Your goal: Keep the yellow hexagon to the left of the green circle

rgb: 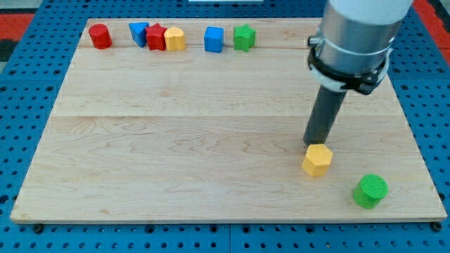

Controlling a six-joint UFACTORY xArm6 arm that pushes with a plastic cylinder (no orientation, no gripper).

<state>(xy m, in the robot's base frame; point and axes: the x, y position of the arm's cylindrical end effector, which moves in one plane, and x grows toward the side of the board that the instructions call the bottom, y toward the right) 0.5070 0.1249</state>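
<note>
The yellow hexagon (317, 160) lies on the wooden board at the view's lower right. The green circle (370, 191) lies to its lower right, apart from it, near the board's bottom edge. My tip (313, 143) is at the hexagon's upper edge, touching or almost touching it. The dark rod rises from there to the grey arm (355, 39) at the view's top right.
Along the board's top edge stand a red cylinder (100, 36), a blue block (138, 32), a red star-like block (155, 37), a second yellow block (174, 39), a blue cube (214, 39) and a green star-like block (244, 37). A blue pegboard (28, 105) surrounds the board.
</note>
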